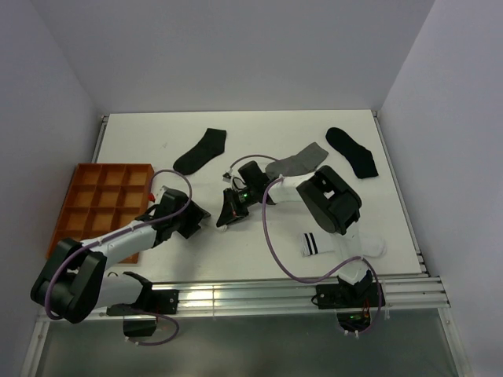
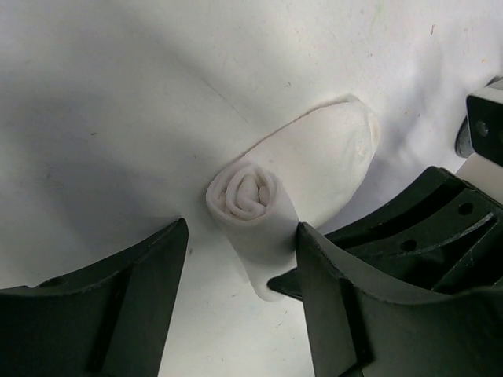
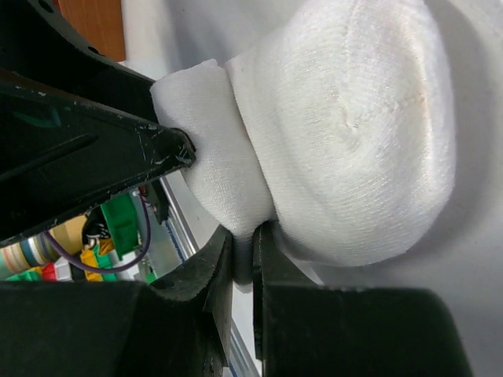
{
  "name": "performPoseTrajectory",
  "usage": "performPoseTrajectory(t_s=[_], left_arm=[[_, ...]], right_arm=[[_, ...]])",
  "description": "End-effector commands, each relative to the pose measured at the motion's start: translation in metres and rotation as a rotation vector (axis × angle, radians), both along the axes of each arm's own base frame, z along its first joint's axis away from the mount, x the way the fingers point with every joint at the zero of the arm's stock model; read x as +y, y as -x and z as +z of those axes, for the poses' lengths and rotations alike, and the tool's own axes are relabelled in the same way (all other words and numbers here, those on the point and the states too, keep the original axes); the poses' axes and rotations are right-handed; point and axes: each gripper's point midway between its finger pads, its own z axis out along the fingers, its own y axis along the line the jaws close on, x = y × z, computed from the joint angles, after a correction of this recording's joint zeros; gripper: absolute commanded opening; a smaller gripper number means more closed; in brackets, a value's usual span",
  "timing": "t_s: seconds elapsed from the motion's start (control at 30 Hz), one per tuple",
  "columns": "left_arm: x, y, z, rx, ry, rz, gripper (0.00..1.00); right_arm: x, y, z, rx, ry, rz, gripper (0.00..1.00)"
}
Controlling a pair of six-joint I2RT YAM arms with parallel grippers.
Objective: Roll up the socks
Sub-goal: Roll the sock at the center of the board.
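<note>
Your left gripper (image 2: 244,228) stands wide, straddling the rolled end of the white sock (image 2: 322,165). The sock's flat toe stretches ahead and rightward. The right wrist view shows your right gripper (image 3: 245,239), pinched narrow on the roll's fabric.

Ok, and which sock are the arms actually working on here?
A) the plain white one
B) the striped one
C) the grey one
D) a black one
A: the plain white sock sits partly rolled between the left gripper's open jaws, while the grey sock, black socks and striped sock lie flat and unheld.
</note>
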Motion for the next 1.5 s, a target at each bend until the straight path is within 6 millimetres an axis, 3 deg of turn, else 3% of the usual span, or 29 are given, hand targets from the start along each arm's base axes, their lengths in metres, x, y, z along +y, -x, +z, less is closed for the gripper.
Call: performPoseTrajectory(t_s=[0.0, 0.43, 0.63, 0.83, 0.97, 1.2, 1.23, 1.27, 1.33, 1.37, 1.47], left_arm=[[0.038, 0.036, -0.046, 0.164, -0.147, 0.048, 0.64], [0.014, 0.033, -0.067, 0.220, -0.121, -0.076, 0.44], [0.007, 0.031, -0.068, 0.236, -0.154, -0.130, 0.37], [0.008, 0.032, -0.071, 0.270, -0.204, -0.172, 0.33], [0.006, 0.030, -0.072, 0.297, -0.228, -0.207, 0.33], [0.001, 0.025, -0.066, 0.312, -0.271, -0.263, 0.33], [0.001, 0.025, -0.065, 0.313, -0.273, -0.267, 0.33], [0.000, 0.023, -0.064, 0.310, -0.275, -0.271, 0.33], [0.000, 0.023, -0.064, 0.315, -0.278, -0.276, 0.33], [-0.001, 0.023, -0.064, 0.318, -0.280, -0.281, 0.33], [-0.002, 0.022, -0.063, 0.318, -0.279, -0.288, 0.33]], right_arm=[[-0.019, 0.011, -0.037, 0.110, 0.139, -0.047, 0.00], [-0.028, 0.001, -0.038, 0.120, 0.148, -0.183, 0.00], [-0.031, -0.006, -0.035, 0.068, 0.145, -0.213, 0.13], [-0.036, -0.022, -0.010, -0.117, 0.128, -0.233, 0.39], [-0.039, -0.031, 0.016, -0.276, 0.128, -0.237, 0.47], [-0.047, -0.045, 0.049, -0.680, 0.278, -0.302, 0.50], [-0.043, -0.036, 0.050, -0.735, 0.292, -0.273, 0.50], [-0.038, -0.033, 0.061, -0.783, 0.273, -0.273, 0.50], [-0.041, -0.035, 0.065, -0.871, 0.316, -0.289, 0.50], [-0.033, -0.028, 0.068, -0.903, 0.305, -0.272, 0.50], [-0.026, -0.023, 0.067, -0.972, 0.344, -0.247, 0.50]])
